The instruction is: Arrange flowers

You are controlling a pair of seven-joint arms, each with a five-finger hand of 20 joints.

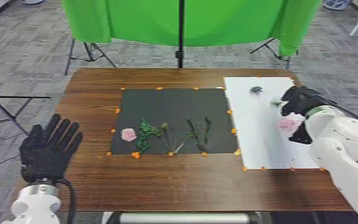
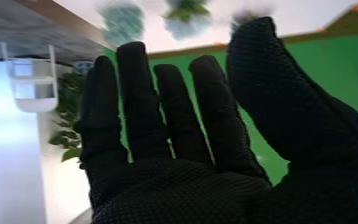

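In the head view, my right hand is over the white sheet at the right, close above a pink flower and a small green-and-white one. A dark bluish flower lies near the sheet's far end. The right wrist view has my right hand with straight fingers and nothing held; blurred flowers are beyond its fingertips. Raised above the table's left edge, my left hand is open. A pink rose, leafy green stems and thin stems rest on the black mat.
The black mat and white sheet, edged with orange markers, lie on the brown wooden table. A green cloth hangs behind the table, with black stands beside and before it.
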